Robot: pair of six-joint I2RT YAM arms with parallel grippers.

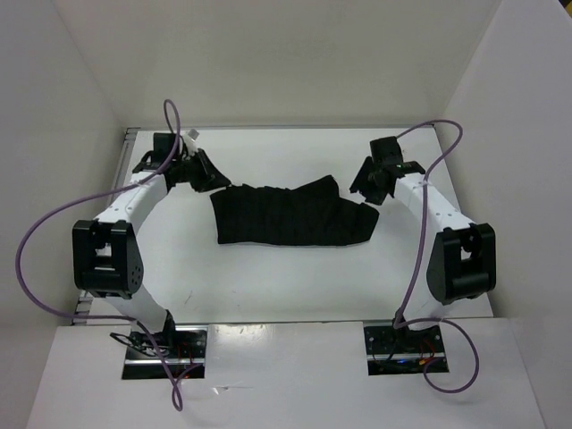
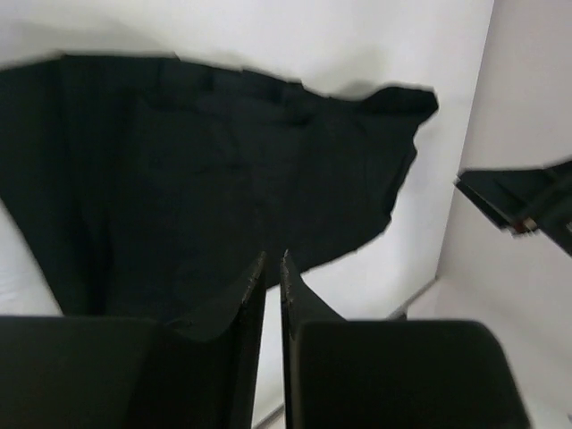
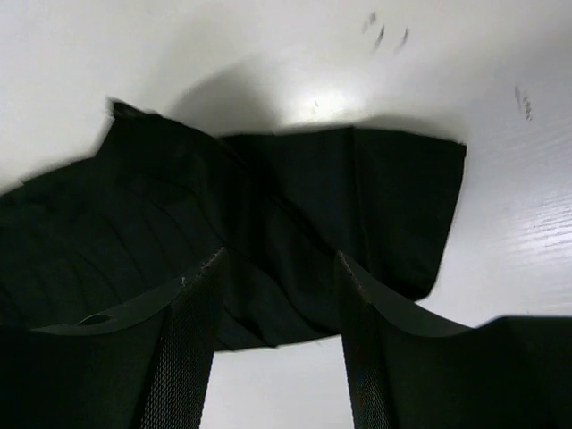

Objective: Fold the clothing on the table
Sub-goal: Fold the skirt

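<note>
I judge the clothing (image 1: 290,214) limp and light, best pinched at its corners; left gripper (image 2: 273,268) fingers nearly together, right gripper (image 3: 279,268) apart, both empty.

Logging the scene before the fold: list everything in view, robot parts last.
clothing: one, black, creased, lying spread across the middle of the table
table: one, white, under everything
walls: white, on the far, left and right sides of the table
cables: two, purple, one looping beside each arm
bases: two, dark, with wiring, at the near edge
arms: two, white and black, one at each end of the clothing
left jaws: black, nearly closed, at the clothing's left end
right jaws: black, open, over the clothing's right end, nothing between them
</note>
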